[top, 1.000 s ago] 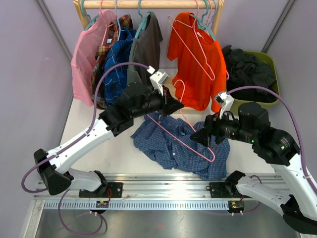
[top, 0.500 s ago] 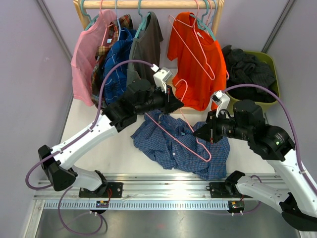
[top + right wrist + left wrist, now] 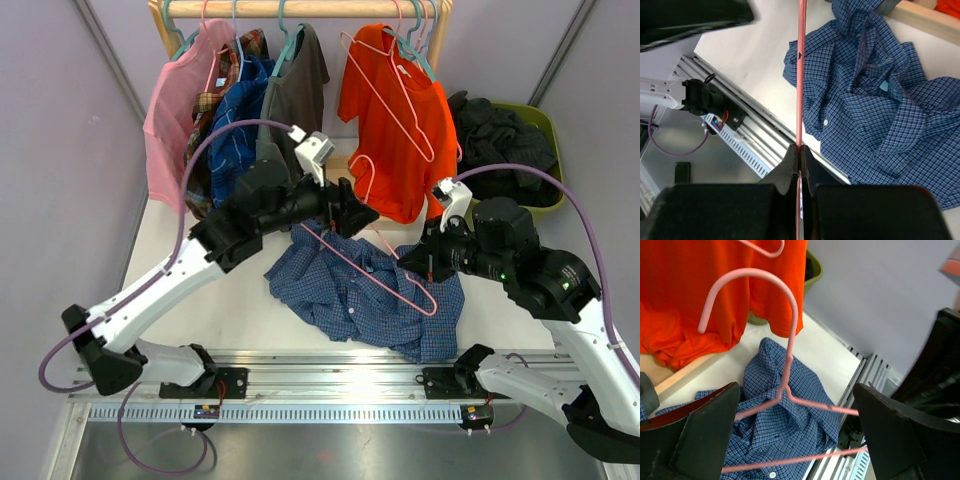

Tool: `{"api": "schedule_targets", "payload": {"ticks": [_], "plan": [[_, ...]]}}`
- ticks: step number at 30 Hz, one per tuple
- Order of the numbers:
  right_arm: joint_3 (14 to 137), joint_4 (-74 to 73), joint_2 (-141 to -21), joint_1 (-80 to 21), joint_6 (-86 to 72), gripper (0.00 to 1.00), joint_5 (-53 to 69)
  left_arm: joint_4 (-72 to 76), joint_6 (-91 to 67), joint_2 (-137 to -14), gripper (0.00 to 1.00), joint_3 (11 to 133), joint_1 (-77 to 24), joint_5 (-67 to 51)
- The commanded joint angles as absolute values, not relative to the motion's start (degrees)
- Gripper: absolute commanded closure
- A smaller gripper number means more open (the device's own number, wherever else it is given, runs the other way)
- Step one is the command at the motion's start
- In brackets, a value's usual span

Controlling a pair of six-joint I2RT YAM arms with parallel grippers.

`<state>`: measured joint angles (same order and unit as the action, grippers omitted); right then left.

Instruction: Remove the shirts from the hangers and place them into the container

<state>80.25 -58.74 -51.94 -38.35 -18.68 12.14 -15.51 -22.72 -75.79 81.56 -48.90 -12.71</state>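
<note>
Pinching the light, stiff pink wire hanger [image 3: 801, 75], the right gripper [image 3: 800, 152] is clamped tight; the left gripper [image 3: 797, 400] gapes wide astride its neck. The blue checked shirt [image 3: 340, 295] lies limp near the tabletop's near edge, likely best grabbed at a bunched fold.

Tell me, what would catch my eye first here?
A bright orange shirt hangs from the wooden rail at the back. In front of it, the right gripper is shut on a pink wire hanger over a crumpled blue checked shirt, while the left gripper stands open around its neck.
</note>
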Motion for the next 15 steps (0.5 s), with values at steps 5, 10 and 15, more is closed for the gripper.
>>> {"api": "schedule_targets", "payload": {"ticks": [5, 10, 15], "plan": [[84.90, -56.78, -54.40, -38.41, -16.09, 1.00, 1.86, -8.09, -21.36, -57.59, 0.01, 76.12, -49.92, -8.01], [88.15, -51.86, -59.58, -38.41, -14.33, 1.00, -4.48, -11.50, -22.41, -49.14, 0.01, 66.90, -50.97, -2.73], [97.54, -47.65, -67.74, -38.41, -10.90, 1.00, -10.45, -16.61, -25.13, -44.75, 0.01, 60.05, -52.56, 1.22]]}}
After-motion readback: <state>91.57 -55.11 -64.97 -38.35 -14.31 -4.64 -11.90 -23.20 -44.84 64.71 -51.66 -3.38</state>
